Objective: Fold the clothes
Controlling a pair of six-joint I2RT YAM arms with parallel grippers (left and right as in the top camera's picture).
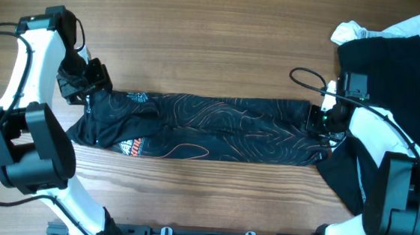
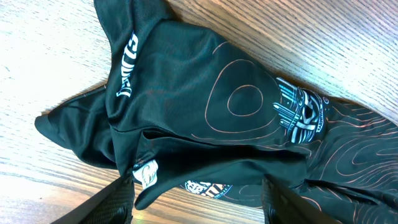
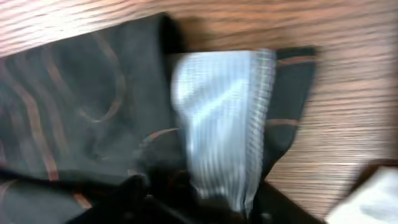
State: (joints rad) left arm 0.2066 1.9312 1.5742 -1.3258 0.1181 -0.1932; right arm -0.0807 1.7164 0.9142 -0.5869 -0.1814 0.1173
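The black jersey with thin orange wavy lines lies as a long strip across the table's middle. My left gripper hovers over its left end, fingers wide apart above bunched fabric with a teal logo and white lettering; it holds nothing. My right gripper is at the jersey's right end. In the blurred right wrist view its fingers are still open, closing on the jersey where a pale ribbed trim shows.
A pile of black clothes with a white garment under it fills the back right corner and runs down the right side. A white patch shows beside my right gripper. Bare wood table lies behind and in front of the jersey.
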